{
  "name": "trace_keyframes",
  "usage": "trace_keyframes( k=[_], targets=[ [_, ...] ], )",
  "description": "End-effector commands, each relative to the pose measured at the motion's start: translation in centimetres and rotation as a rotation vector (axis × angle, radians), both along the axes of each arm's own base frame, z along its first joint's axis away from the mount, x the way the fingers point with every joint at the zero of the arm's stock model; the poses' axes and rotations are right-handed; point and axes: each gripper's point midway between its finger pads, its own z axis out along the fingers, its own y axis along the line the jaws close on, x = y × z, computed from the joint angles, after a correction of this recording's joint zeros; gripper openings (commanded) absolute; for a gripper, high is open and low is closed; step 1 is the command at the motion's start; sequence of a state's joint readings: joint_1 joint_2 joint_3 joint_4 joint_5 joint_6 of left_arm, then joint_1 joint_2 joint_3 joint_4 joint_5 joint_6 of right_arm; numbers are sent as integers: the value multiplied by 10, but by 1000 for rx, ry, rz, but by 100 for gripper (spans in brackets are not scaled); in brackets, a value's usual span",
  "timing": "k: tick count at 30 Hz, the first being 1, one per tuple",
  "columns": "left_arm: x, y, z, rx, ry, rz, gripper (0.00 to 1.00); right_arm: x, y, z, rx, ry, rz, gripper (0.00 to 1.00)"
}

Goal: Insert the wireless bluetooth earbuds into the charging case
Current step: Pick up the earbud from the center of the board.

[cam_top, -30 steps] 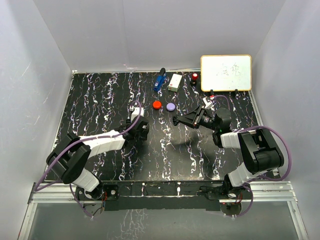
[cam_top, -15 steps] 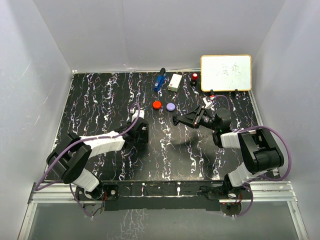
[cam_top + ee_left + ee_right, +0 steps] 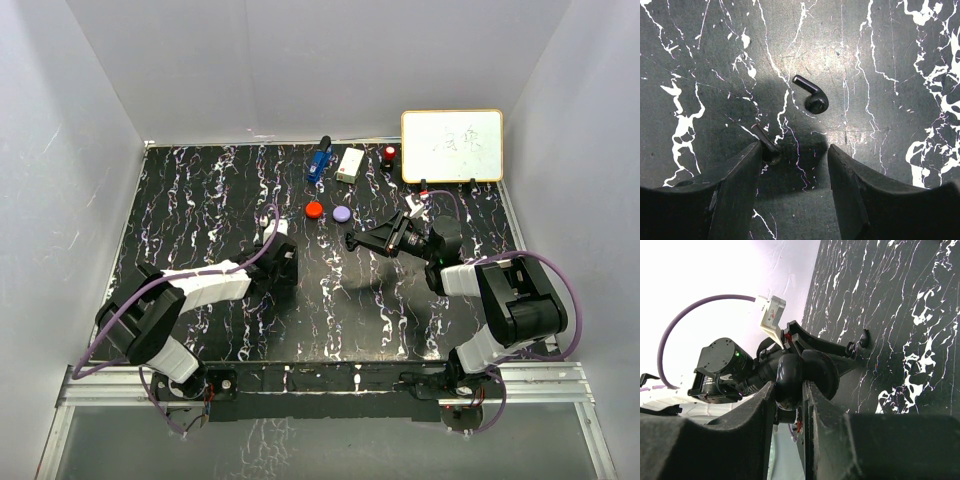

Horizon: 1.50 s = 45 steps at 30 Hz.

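left gripper (image 3: pixel 795 150) slid toward 6 o'clock, jaws released, black earbud (image 3: pixel 812 97) at 12 still unpicked; right gripper (image 3: pixel 789 386) clenches charging case (image 3: pixel 790 367).

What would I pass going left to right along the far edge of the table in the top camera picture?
Blue tool → white box → small red thing → whiteboard.

place: robot lab cell | cues: white enclosure walls (image 3: pixel 300 70), marbled table (image 3: pixel 200 200), whiteboard (image 3: pixel 452 145)
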<state>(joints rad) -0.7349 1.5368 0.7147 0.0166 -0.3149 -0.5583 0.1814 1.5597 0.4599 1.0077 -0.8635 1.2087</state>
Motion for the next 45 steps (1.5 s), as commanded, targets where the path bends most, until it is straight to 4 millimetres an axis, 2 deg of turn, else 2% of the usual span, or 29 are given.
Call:
trace_keyframes(
  k=[1, 7, 23, 36, 41, 45],
  targets=[
    [-9, -6, -2, -35, 63, 3, 53, 0, 2, 13, 18, -78, 12, 0],
    [-16, -2, -2, -47, 71, 21, 53, -1, 2, 13, 24, -78, 16, 0],
    [-32, -19, -4, -138, 131, 15, 54, -2, 3, 11, 33, -74, 19, 0],
    [-42, -23, 7, -193, 117, 25, 55, -4, 3, 10, 48, -70, 25, 0],
    [-39, -14, 21, -167, 72, 48, 55, -5, 3, 10, 49, -73, 26, 0],
    [-30, -6, 55, -171, -37, 52, 55, -5, 4, 10, 47, -73, 27, 0]
  ],
)
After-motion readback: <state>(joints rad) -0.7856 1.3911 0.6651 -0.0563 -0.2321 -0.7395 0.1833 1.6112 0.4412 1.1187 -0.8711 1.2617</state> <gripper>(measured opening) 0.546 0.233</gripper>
